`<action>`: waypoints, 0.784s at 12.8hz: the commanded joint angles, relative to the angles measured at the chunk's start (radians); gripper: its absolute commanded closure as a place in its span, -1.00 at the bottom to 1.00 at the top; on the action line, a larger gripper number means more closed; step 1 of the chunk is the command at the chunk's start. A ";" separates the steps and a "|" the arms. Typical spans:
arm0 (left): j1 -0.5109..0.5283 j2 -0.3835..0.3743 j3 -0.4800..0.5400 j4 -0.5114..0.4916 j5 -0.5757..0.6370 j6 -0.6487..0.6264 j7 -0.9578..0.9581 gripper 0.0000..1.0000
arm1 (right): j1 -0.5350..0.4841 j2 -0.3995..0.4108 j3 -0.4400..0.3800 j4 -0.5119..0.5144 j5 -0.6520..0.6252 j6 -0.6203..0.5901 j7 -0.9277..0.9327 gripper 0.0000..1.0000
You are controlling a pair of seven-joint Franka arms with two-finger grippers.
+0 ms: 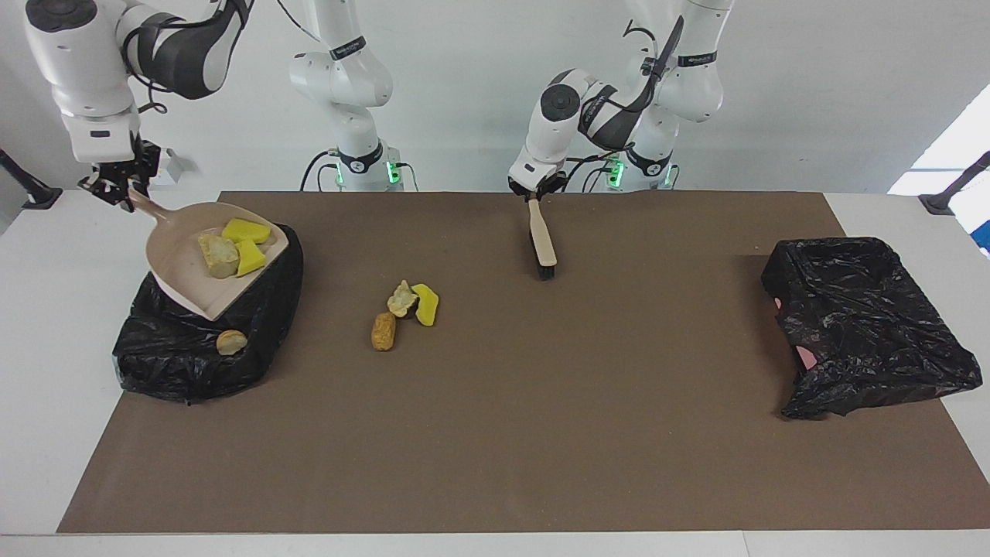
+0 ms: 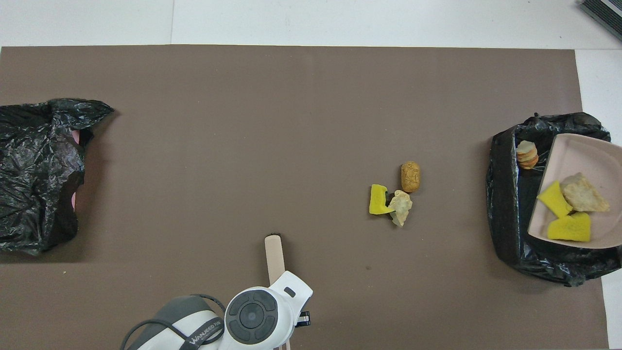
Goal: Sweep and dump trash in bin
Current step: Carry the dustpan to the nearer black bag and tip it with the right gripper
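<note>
My right gripper (image 1: 124,192) is shut on the handle of the beige dustpan (image 1: 182,271), holding it tilted over the black-bagged bin (image 1: 174,360) at the right arm's end of the table. Two yellow sponge chunks (image 1: 246,230) and a beige lump (image 1: 218,255) lie in the pan (image 2: 578,158). One beige lump (image 1: 231,341) lies in the bin (image 2: 503,209). My left gripper (image 1: 535,193) is shut on the brush (image 1: 544,246), bristles down on the mat. An orange-brown lump (image 1: 383,330), a beige lump (image 1: 401,299) and a yellow sponge (image 1: 425,304) lie together on the mat.
A second crumpled black bag (image 1: 858,325) lies at the left arm's end of the table, with a pink thing showing under it. A brown mat (image 1: 541,433) covers most of the white table. In the overhead view the left arm's wrist (image 2: 257,316) covers its gripper.
</note>
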 commanded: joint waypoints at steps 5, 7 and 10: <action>0.080 0.017 0.029 0.015 0.003 0.015 0.008 -1.00 | 0.117 0.004 0.023 -0.038 -0.444 0.007 -0.130 1.00; 0.182 0.043 0.029 0.087 0.065 -0.013 0.009 -1.00 | 0.157 0.002 0.023 -0.038 -0.553 0.000 -0.144 1.00; 0.301 0.084 0.029 0.197 0.165 -0.038 0.011 -1.00 | 0.177 -0.010 0.031 -0.032 -0.628 -0.025 -0.138 1.00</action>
